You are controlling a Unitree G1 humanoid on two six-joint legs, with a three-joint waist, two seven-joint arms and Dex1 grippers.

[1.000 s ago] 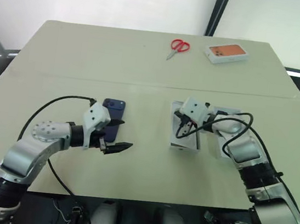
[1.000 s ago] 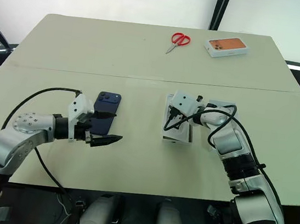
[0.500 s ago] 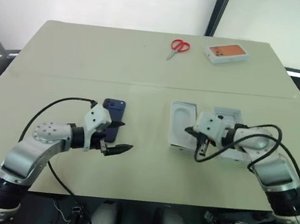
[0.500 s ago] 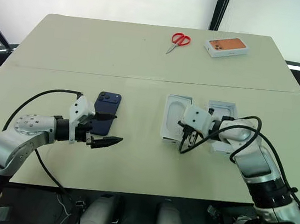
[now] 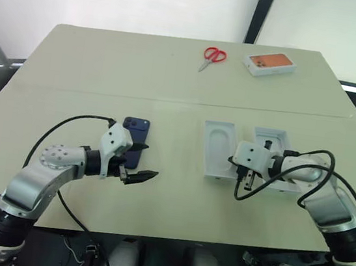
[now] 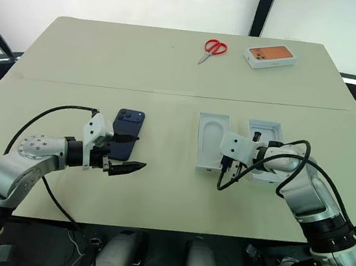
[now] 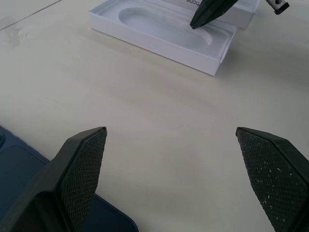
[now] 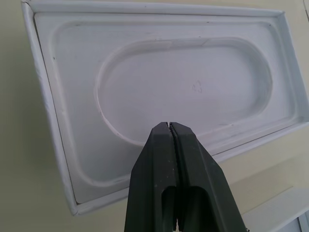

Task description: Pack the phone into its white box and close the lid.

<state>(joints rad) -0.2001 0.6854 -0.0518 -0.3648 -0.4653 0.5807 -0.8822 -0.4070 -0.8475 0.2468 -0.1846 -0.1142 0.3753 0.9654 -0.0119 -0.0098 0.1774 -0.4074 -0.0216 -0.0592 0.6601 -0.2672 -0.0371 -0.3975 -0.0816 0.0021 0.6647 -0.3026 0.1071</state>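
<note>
On the beige table [image 5: 172, 80] — left claw [image 5: 140, 162] spread wide, empty; right claw [image 5: 241, 179] pinched closed, empty.

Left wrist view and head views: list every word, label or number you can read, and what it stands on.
Rear white box piece: grey lettering, cut off at the picture's edge, unreadable.
Orange-topped box: no readable text.
Red scissors: none.

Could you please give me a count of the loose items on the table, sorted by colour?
White: 2 – box with oval recess, box beside it
Dark blue: 1 – phone
Red: 1 – scissors
Orange-topped: 1 – phone box
Total: 5
</note>
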